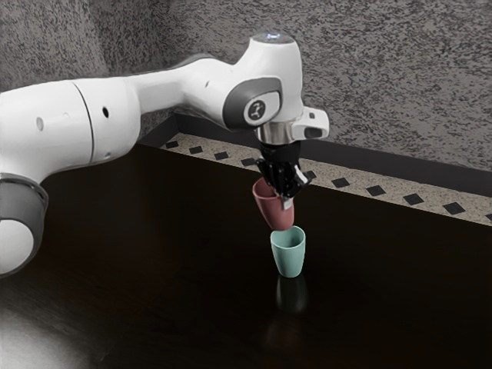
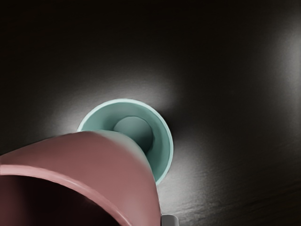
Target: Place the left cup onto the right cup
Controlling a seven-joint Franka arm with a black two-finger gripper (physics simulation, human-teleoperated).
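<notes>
A dusty red cup (image 1: 270,207) hangs tilted in the air, my gripper (image 1: 283,188) shut on its rim. Its base is just above the near-left rim of a teal cup (image 1: 288,251), which stands upright on the dark table. In the wrist view the red cup (image 2: 89,174) looms large and blurred right under my hand, and it covers part of the teal cup (image 2: 141,136) whose open mouth and inner bottom show beyond it.
The dark glossy table (image 1: 154,269) spreads around both cups. A tiled strip with black diamonds (image 1: 361,184) runs along the far table edge under a grey speckled wall (image 1: 400,69). My white arm (image 1: 115,115) comes in from the exterior view's left.
</notes>
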